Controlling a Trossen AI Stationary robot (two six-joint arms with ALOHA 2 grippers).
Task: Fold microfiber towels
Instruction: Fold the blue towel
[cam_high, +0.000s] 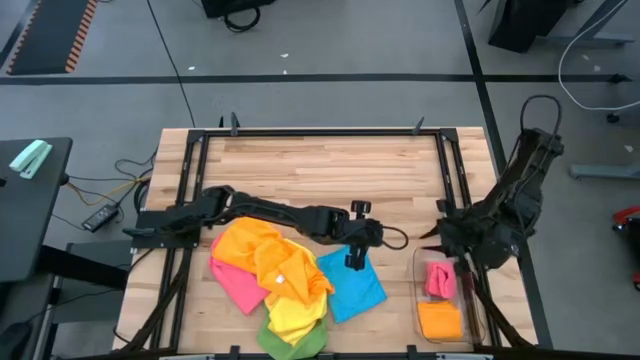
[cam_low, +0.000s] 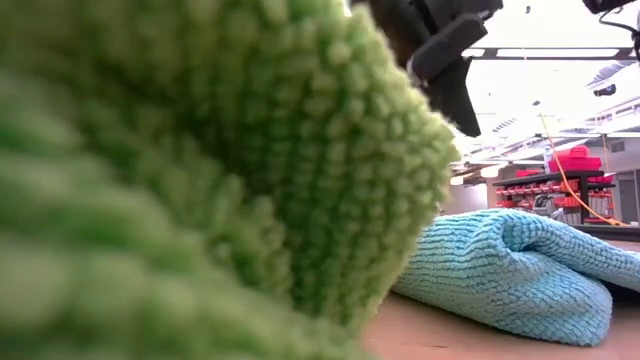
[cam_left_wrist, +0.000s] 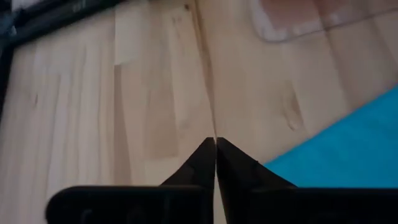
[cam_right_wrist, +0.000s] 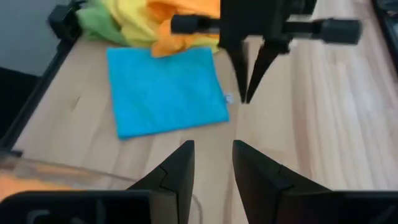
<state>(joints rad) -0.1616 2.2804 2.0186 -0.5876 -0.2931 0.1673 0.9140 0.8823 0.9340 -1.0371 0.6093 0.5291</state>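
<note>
- your left gripper (cam_high: 354, 262) hangs over the far corner of the folded blue microfiber towel (cam_high: 352, 284), fingers pressed together with nothing between them — in its own wrist view the tips (cam_left_wrist: 216, 144) meet over the bare wooden table (cam_left_wrist: 155, 93).
- your right gripper (cam_right_wrist: 211, 163) moves near the clear rectangular plastic bin (cam_high: 418, 262), fingers a little apart and gripping nothing.
- the bin holds a pink towel (cam_high: 440, 279) and an orange towel (cam_high: 440, 320), both folded.
- beside the blue towel lies a loose heap — an orange cloth (cam_high: 270, 255) on top, a pink one (cam_high: 235, 283) under it, then yellow (cam_high: 295, 318) and green (cam_high: 290, 345) towards the near edge.
- the green cloth fills most of the low view, and past it you see the blue towel's folded edge, your left gripper and the room behind.
- the green cloth is cut off at the near table edge in the high view.
</note>
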